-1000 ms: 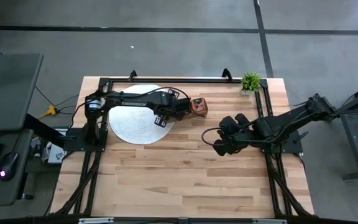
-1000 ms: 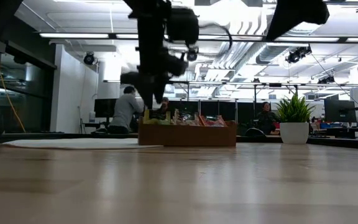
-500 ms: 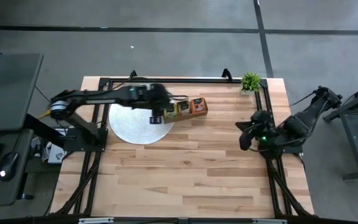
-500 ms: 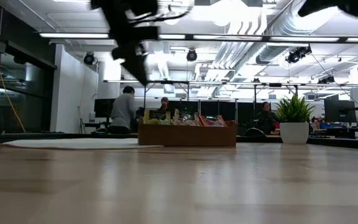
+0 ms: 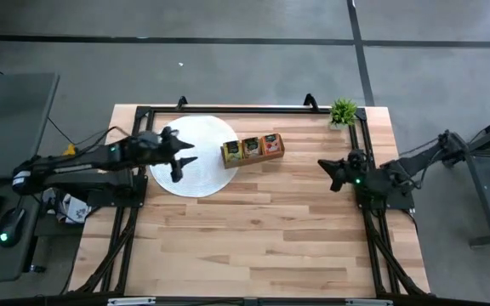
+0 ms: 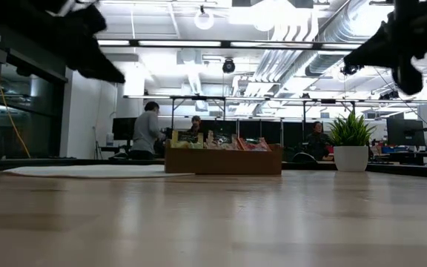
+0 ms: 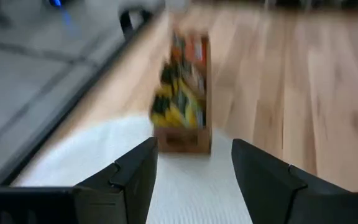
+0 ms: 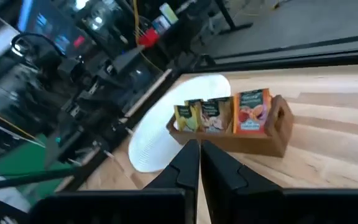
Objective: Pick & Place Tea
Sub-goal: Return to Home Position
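The tea packets (image 5: 252, 148) stand upright in a brown wooden three-compartment tray (image 5: 253, 158): yellow (image 8: 185, 116), pale green (image 8: 214, 114) and orange-red (image 8: 252, 111). The tray rests on the table beside a round white mat (image 5: 196, 183). My left gripper (image 5: 177, 158) hangs open above the mat, left of the tray and apart from it; its wrist view shows the tray (image 7: 183, 138) ahead of the spread fingers. My right gripper (image 5: 333, 172) is shut, raised near the table's right side, with the tray (image 8: 272, 140) in front of it.
A small potted plant (image 5: 344, 111) stands at the far right corner of the table. A black frame (image 5: 228, 110) runs along the table's far edge and sides. Bare wood lies on the near half of the table (image 5: 253, 246). People sit in the room beyond the table (image 6: 148, 130).
My left gripper has drawn back from the tray toward the table's left edge and now hangs over the mat. My right gripper has pulled away from the table's middle toward the right edge. The tray and packets have stayed put.
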`<control>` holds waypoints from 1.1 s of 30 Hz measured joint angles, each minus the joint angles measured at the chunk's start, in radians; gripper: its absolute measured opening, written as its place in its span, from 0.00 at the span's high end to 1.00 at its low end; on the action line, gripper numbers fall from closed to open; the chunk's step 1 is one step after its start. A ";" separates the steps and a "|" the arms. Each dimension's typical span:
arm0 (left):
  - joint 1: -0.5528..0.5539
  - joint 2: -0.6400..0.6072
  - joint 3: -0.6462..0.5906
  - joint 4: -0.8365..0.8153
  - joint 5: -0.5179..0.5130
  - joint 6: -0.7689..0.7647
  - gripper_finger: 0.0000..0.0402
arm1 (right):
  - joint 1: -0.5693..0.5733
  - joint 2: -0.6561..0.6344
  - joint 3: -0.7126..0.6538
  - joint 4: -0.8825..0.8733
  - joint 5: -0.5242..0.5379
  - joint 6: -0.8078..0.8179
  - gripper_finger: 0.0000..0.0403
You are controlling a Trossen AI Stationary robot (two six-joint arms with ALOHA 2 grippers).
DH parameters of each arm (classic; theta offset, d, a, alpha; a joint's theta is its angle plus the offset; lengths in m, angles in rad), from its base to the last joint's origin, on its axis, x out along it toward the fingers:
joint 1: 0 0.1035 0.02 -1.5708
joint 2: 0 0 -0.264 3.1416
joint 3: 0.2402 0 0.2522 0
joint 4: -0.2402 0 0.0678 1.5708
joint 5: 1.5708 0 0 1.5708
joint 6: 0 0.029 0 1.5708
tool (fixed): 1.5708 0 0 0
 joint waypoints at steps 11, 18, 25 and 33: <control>0.000 -0.174 -0.206 0.347 0.039 -0.069 0.50 | -0.374 -0.091 -0.220 0.489 -0.378 -0.283 0.97; 0.000 -0.182 -0.341 0.561 0.048 -0.160 0.50 | -0.432 -0.090 -0.319 0.733 -0.429 -0.327 0.97; 0.000 -0.300 -0.431 0.599 0.000 -0.219 0.50 | -0.410 -0.092 -0.320 0.714 -0.428 -0.358 0.97; 0.000 -0.570 -0.486 0.502 -0.090 -0.295 0.50 | -0.411 -0.092 -0.320 0.685 -0.433 -0.373 0.97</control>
